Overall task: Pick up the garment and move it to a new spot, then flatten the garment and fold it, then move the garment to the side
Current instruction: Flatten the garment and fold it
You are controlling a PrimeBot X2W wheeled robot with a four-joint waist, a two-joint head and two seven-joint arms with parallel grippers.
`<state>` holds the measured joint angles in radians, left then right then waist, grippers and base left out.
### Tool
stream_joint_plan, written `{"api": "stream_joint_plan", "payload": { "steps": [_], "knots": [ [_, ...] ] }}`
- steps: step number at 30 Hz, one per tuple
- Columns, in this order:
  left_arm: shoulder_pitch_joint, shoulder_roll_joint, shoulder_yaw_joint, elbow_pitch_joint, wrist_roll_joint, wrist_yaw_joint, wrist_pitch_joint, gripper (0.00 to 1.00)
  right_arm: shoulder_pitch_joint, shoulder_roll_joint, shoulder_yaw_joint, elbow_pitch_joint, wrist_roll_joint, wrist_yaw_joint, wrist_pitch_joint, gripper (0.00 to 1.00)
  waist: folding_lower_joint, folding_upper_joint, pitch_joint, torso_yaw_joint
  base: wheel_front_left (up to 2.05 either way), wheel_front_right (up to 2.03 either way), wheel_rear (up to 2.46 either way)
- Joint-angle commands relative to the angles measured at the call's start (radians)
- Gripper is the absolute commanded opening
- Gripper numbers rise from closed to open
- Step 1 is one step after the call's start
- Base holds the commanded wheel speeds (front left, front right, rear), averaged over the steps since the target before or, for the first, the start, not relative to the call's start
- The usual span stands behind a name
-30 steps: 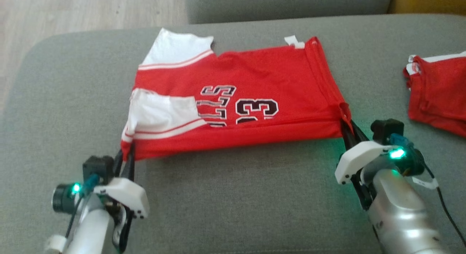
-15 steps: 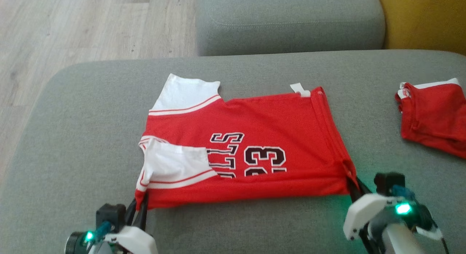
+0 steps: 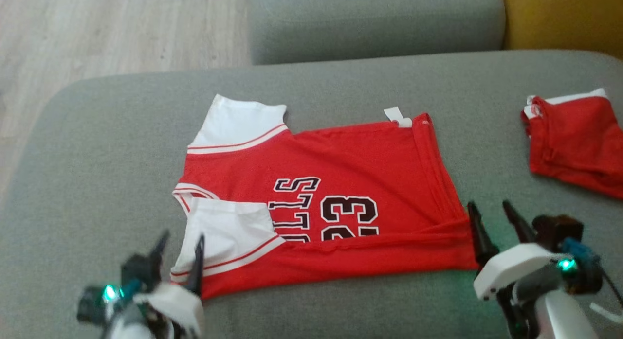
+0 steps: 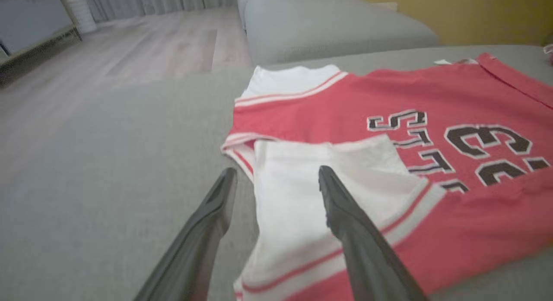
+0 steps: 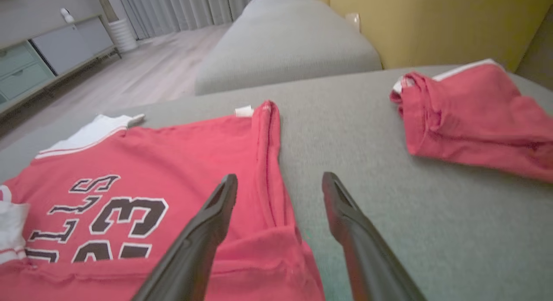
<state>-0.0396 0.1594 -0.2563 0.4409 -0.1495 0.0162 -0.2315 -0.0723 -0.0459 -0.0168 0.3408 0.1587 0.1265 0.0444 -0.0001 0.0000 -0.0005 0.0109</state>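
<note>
Left tool (image 3: 181,240) and right tool (image 3: 488,206) both stand wide, holding nothing, one at each near corner of the red jersey (image 3: 340,159). It lies flat in the middle of the grey sofa (image 3: 97,159), its near hem folded over. Another red garment (image 3: 574,139) lies by the sofa's right edge.
</note>
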Motion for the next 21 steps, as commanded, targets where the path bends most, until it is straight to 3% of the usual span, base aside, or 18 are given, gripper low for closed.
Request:
{"api": "stream_joint_plan", "payload": {
  "steps": [1,5,9,12,14,18,21],
  "knots": [
    [-0.093,0.026,0.039,-0.054,0.002,-0.002,-0.013,1.00,-0.044,-0.004,0.022,-0.061,0.005,0.004,-0.011,1.00,0.0001,0.0000,0.029,-0.016,0.00,0.00,0.00],
    [-0.222,0.072,0.064,-0.091,-0.007,-0.029,0.002,1.00,-0.104,-0.004,0.029,-0.164,0.011,0.004,0.007,1.00,0.0001,0.0000,0.093,-0.038,0.00,0.00,0.00],
    [-0.399,0.144,0.050,-0.080,-0.022,-0.109,0.087,1.00,-0.208,-0.004,0.045,-0.225,0.007,0.004,0.049,1.00,0.0001,0.0000,0.173,-0.076,0.00,0.00,0.00],
    [-0.537,0.210,0.014,-0.042,-0.053,-0.140,0.163,1.00,-0.296,-0.004,0.054,-0.248,-0.008,0.004,0.078,1.00,0.0001,0.0000,0.230,-0.102,0.00,0.00,0.00],
    [-0.620,0.256,-0.043,-0.002,-0.095,-0.145,0.217,1.00,-0.345,-0.004,0.063,-0.260,-0.007,0.004,0.095,1.00,0.0001,0.0000,0.270,-0.117,0.00,0.00,0.00],
    [-0.766,0.371,-0.241,0.044,-0.306,-0.146,0.340,1.00,-0.418,-0.004,0.082,-0.262,-0.004,0.004,0.118,1.00,0.0001,0.0000,0.343,-0.146,0.00,0.00,0.00],
    [-0.871,0.448,-0.345,0.076,-0.415,-0.147,0.376,1.00,-0.454,-0.004,0.092,-0.261,0.004,0.004,0.113,1.00,0.0001,0.0000,0.386,-0.164,0.00,0.00,0.00]
  ]
}}
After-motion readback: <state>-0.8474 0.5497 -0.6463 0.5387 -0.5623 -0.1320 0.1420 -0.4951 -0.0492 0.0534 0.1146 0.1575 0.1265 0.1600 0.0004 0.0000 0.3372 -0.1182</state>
